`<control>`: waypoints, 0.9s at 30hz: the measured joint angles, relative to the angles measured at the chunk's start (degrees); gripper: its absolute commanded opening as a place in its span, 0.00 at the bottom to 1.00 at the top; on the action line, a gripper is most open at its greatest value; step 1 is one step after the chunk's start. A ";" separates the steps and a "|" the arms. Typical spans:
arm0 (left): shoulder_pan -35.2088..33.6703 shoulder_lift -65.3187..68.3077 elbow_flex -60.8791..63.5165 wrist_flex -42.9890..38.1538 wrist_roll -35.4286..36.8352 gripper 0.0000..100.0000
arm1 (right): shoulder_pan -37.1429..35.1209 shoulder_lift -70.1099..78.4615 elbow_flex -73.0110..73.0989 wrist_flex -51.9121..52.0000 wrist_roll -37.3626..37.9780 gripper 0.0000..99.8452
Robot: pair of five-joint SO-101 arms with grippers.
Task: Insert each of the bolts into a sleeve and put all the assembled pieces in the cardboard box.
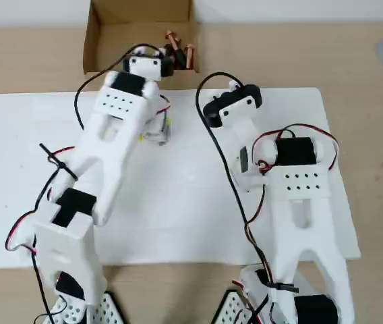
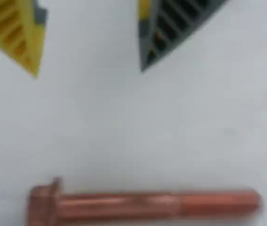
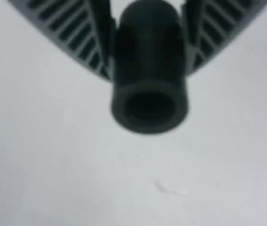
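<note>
**Left gripper** (image 2: 89, 70): your fingers (image 2: 20, 37) stand wide apart, one yellow and one dark, with nothing between them. Both tips hang over the white sheet (image 2: 171, 132). You cannot tell whether they touch it.

**Bolt** (image 2: 143, 205): one copper bolt lies flat on the sheet. It is outside the gap between your left fingers, apart from both tips, and its length runs crosswise to them. The flanged head sits toward the yellow finger's side. No sleeve is on it.

**Right gripper** (image 3: 148, 74): your fingers (image 3: 72, 28) are closed narrowly on a dark sleeve (image 3: 150, 108), one on each flank.

**Sleeve**: it is held between the right fingers, with its open bore sticking out past the tips. It hangs over bare sheet and you cannot tell whether it touches.

**Box** (image 1: 94, 40): the cardboard box stands open on the table (image 1: 367, 135), just beyond the far edge of the sheet.

**Box contents**: a few copper bolts (image 1: 179, 50) are clustered at the near right corner. You cannot tell whether they carry sleeves.

**Arms**: your left arm (image 1: 110, 148) reaches up to just beside the box. Your right arm (image 1: 299, 189) stands over the sheet, apart from the box.
</note>
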 measured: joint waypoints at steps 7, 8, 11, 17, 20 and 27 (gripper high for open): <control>-7.12 0.00 0.00 2.55 -40.79 0.16 | 0.00 0.00 0.00 0.00 0.00 0.06; -7.12 0.00 0.00 3.25 -45.63 0.16 | 0.00 0.00 0.00 0.00 0.00 0.06; -6.68 0.00 -0.70 4.31 -56.62 0.16 | 0.00 0.00 0.00 0.00 0.00 0.06; -5.10 0.00 -4.75 3.08 -69.10 0.16 | 0.00 0.00 0.00 0.00 0.00 0.06; -5.27 0.00 -5.19 -0.53 -72.09 0.16 | 0.00 0.00 0.35 0.00 0.00 0.06; -5.27 5.36 -5.19 -7.47 -73.49 0.16 | 2.46 0.00 1.58 -1.14 0.53 0.06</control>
